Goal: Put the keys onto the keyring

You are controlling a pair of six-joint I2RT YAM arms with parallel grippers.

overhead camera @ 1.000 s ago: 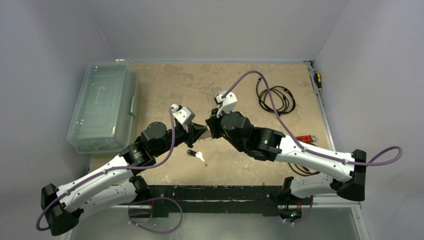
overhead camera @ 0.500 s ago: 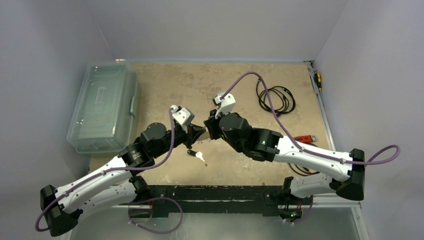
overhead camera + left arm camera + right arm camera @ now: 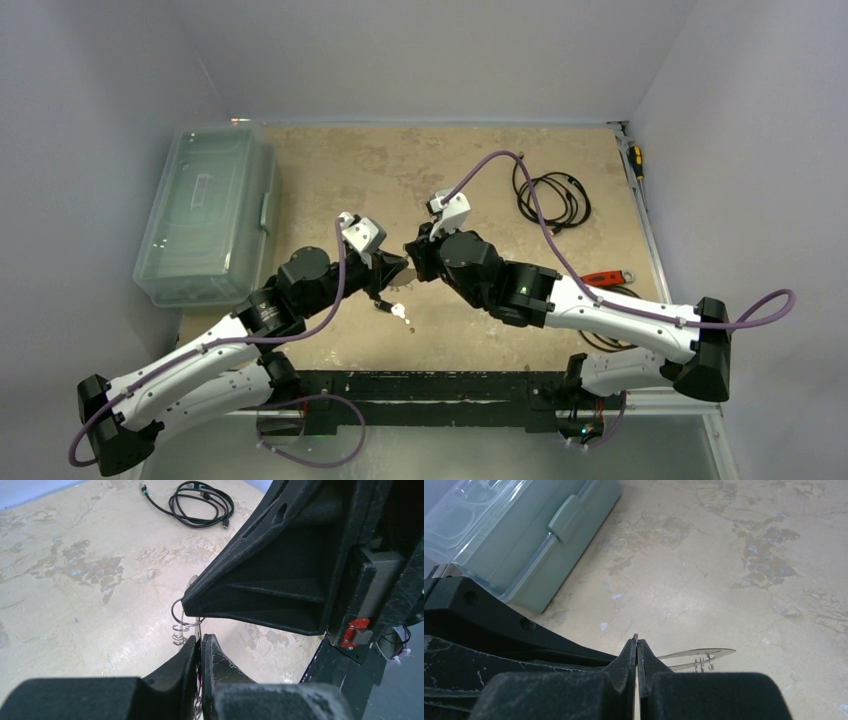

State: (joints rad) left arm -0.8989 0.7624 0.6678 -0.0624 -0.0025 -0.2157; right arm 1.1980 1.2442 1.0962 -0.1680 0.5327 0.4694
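Threading not yet begun: left gripper (image 3: 398, 268) and right gripper (image 3: 410, 256) both clenched on the keyring (image 3: 185, 614) over the table (image 3: 450, 180) middle; keys (image 3: 392, 309) lie loose beneath, toward its near edge.

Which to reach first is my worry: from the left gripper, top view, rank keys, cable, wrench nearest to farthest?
1. keys, on the table right by the left gripper, toward the bases.
2. cable, back right.
3. wrench, right edge.
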